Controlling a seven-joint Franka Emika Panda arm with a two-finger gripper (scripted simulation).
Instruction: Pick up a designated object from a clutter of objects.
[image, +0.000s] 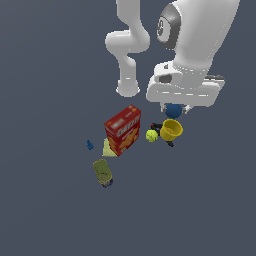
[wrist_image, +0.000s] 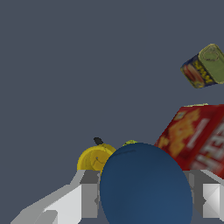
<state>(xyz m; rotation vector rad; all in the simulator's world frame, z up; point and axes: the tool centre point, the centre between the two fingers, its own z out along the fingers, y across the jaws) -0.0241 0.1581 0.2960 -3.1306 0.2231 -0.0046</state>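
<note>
Olive can (image: 102, 172): lying on the worktop (image: 45, 210), nearest the onlooker, apart from the rest.

Tiny blue piece (image: 90, 145): on the worktop, near the box, on the exterior view's left of it.

Red cracker box (image: 123, 129): upright, mid-clutter.

Yellow-green ball (image: 151, 135): between the box and the yellow cup (image: 171, 129), close to both.

Dark blue ball (image: 173, 110): the wanted item, pinched in the pincer (image: 174, 108) directly under the arm's hand, apparently raised above the cup. In the wrist view a grey finger (wrist_image: 85, 194) presses each flank of the ball (wrist_image: 145, 186).

Risk, as a judgement: smooth round ball held at two narrow contacts; a jerk or loosened squeeze could let it roll out and drop onto the cup or yellow-green ball, scattering them.
</note>
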